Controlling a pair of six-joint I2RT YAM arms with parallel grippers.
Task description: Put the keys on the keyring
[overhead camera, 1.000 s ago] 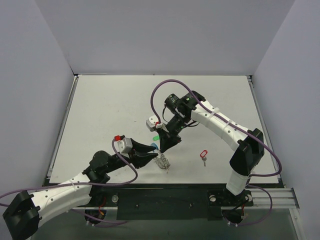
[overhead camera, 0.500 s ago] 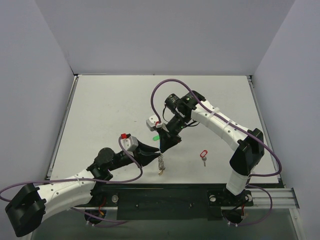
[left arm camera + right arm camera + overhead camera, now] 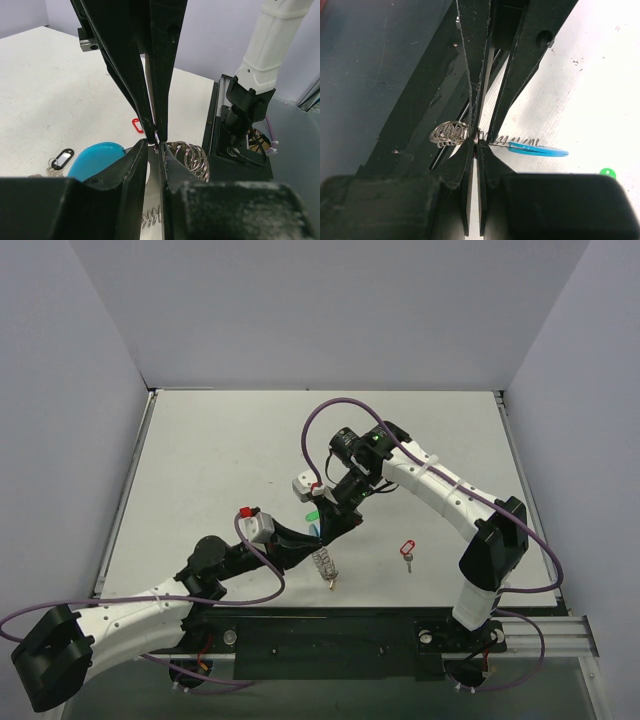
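white table (image 3: 200,460): l gripper (image 3: 307,537) & r gripper (image 3: 324,532) meet tip-to-tip, both pinched shut on keyring (image 3: 323,562) between them.

left arm (image 3: 140,615): stretched low from near-left to centre | left gripper (image 3: 311,538): pinched together | right arm (image 3: 440,490): arched over from near-right | right gripper (image 3: 325,533): pinched together, tip-to-tip with left

The keyring (image 3: 192,157) is shiny metal, its tag (image 3: 97,157) glossy blue plastic.
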